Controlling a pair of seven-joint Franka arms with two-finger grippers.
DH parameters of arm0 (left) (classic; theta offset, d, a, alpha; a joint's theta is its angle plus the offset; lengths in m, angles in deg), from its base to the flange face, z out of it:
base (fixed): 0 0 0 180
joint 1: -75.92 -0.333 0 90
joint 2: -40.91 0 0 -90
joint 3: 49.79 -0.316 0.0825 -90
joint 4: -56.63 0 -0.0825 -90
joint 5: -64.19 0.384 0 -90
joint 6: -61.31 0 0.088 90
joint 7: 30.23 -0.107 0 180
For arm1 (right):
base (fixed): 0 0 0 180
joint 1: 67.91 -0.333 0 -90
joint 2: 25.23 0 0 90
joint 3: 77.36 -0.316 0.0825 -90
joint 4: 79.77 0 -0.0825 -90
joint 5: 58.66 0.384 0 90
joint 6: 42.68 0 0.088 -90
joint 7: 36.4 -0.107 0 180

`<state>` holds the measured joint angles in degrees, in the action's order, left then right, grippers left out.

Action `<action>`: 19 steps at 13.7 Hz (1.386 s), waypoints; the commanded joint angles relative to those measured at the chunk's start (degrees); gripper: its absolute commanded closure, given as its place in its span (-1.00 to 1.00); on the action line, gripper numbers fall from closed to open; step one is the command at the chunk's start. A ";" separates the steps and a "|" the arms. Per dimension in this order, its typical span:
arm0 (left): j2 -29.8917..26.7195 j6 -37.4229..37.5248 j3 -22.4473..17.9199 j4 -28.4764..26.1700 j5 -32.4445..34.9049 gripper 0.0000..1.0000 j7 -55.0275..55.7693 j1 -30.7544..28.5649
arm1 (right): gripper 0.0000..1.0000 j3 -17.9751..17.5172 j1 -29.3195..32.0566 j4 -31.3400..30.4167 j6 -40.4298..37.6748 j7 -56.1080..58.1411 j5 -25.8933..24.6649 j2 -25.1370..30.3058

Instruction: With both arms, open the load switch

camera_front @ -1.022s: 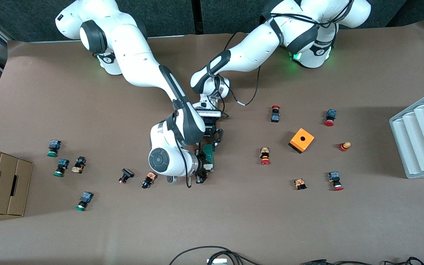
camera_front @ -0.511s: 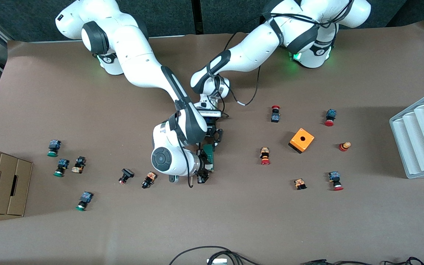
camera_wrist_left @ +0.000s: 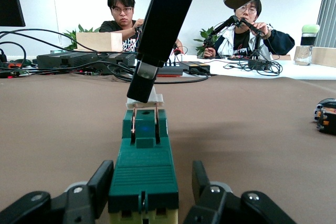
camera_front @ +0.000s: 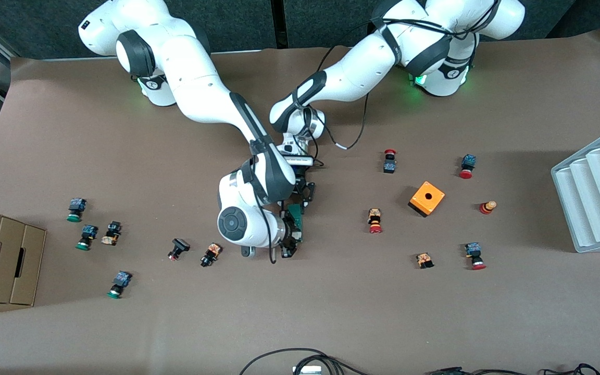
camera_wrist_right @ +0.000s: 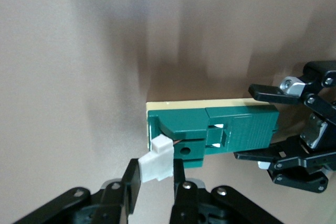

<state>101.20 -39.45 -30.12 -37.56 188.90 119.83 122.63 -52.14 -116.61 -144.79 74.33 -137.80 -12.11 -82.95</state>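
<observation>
The load switch [camera_front: 296, 214], a narrow dark-green block, lies on the brown table mid-way between the arms. Its white handle [camera_wrist_right: 157, 163] is at the end nearer the front camera. My left gripper [camera_wrist_left: 151, 171] is low on the table, part open around the switch's other end, with a finger [camera_wrist_left: 100, 184] on each side of the green body [camera_wrist_left: 144, 161]. My right gripper [camera_wrist_right: 156, 174] comes down from above and is shut on the white handle, which stands tilted away from the green body [camera_wrist_right: 231, 129]. In the front view the right wrist [camera_front: 235, 224] hides part of the switch.
A red pushbutton [camera_front: 375, 221] and an orange box [camera_front: 427, 198] lie toward the left arm's end, and a dark pushbutton [camera_front: 210, 254] lies close by the right wrist. A grey ribbed tray [camera_front: 597, 192] and a cardboard box [camera_front: 0, 255] stand at the table's two ends.
The right wrist has edged a little toward the switch, and its fingers have closed in on the white handle. The left arm and the switch have stayed put.
</observation>
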 commanded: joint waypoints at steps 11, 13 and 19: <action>1.23 1.00 -0.33 0.33 -0.52 -0.36 0.93 0.49 | 0.38 -3.77 0.44 -5.73 -1.08 -0.20 -4.71 4.91; 1.15 1.00 -0.33 0.33 -0.52 -0.36 0.93 0.49 | 0.38 -3.77 0.44 -5.73 -1.08 -0.20 -4.80 5.26; 1.14 1.00 -0.33 0.33 -0.61 -0.36 0.84 0.49 | 0.37 -3.77 0.44 -6.43 -1.96 0.15 -5.06 6.40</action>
<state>101.20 -39.41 -30.12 -37.56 188.89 119.83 122.63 -55.23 -116.21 -148.77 73.81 -137.72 -15.47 -79.25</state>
